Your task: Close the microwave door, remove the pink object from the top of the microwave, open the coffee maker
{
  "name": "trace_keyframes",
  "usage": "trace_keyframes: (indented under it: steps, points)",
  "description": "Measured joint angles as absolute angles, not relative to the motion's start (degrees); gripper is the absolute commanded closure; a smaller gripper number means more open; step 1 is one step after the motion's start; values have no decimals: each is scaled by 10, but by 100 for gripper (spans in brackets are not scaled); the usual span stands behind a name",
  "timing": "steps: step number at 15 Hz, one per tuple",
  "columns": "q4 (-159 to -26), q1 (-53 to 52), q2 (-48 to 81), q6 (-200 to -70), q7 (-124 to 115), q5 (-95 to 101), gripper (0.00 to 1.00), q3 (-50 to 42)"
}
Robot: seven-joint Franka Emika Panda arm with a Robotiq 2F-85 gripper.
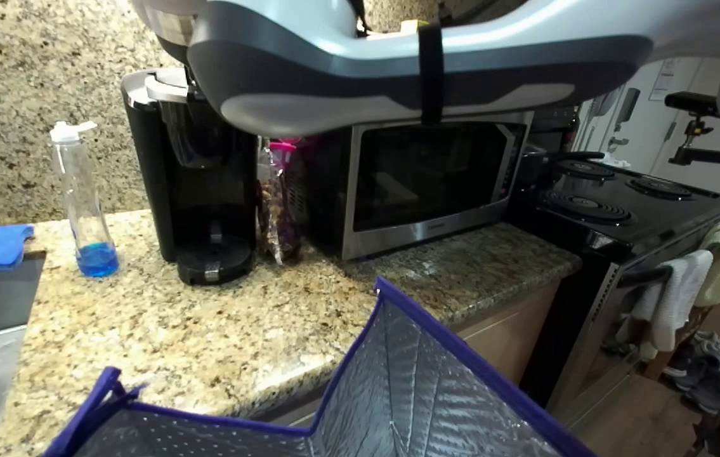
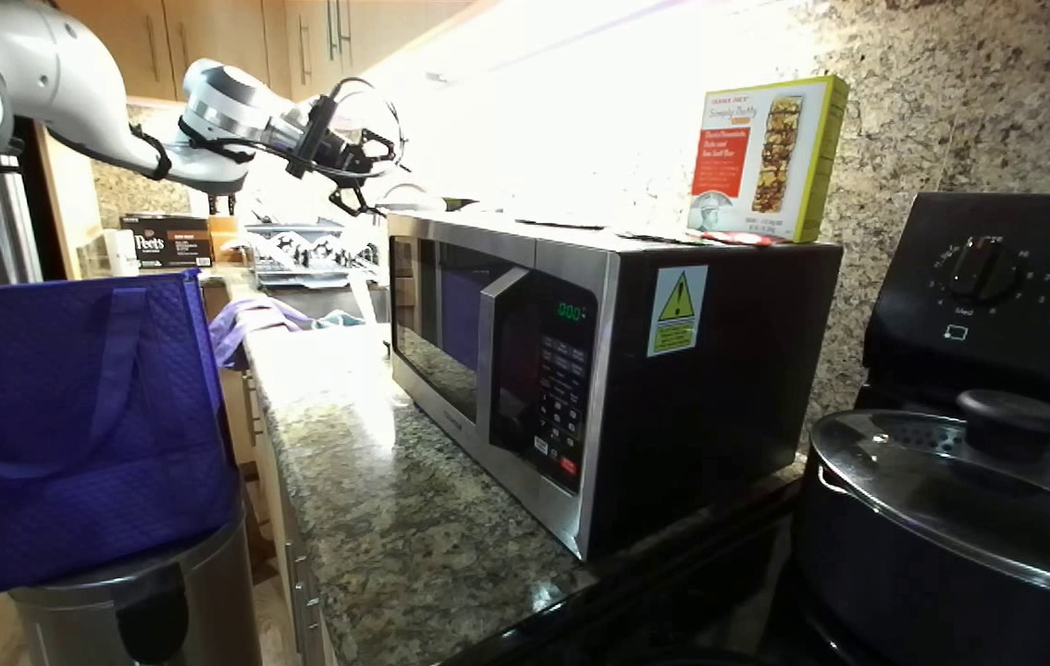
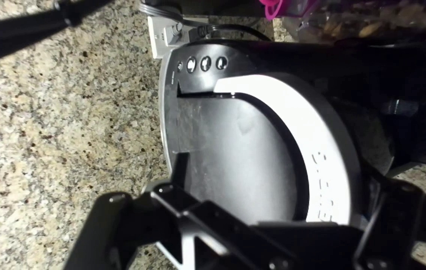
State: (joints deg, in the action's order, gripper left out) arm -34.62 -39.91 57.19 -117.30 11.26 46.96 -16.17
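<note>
The microwave [image 2: 719, 388] stands on the counter with its microwave door [image 1: 426, 174] shut. The coffee maker [image 1: 147, 158] is beside it, and its rounded lid [image 3: 243, 157] with a pale curved band looks down. My gripper [image 3: 276, 180] is open over that lid, one finger towards the lid's left edge, the other past the band. Whether the fingers touch it I cannot tell. In an exterior view the gripper [image 2: 393, 190] shows beyond the microwave's far end. A magenta pink object [image 1: 282, 147] sits at the top of a snack bag between the two appliances, not on the microwave's top.
A snack box [image 2: 765, 166] and a flat red-and-white item [image 2: 739, 238] are on the microwave. A bottle with blue liquid [image 1: 84, 197] stands left of the coffee maker. A purple bag [image 2: 71, 435] lies in front of the counter. A lidded pot [image 2: 950, 536] occupies the stove.
</note>
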Motion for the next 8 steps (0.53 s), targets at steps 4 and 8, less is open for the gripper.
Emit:
trace_keyframes:
  steps: [4, 8]
  points:
    - [-334, -428, 556, -1140, 92, 503, 0, -204]
    - [-329, -450, 529, -1107, 92, 527, 0, -239]
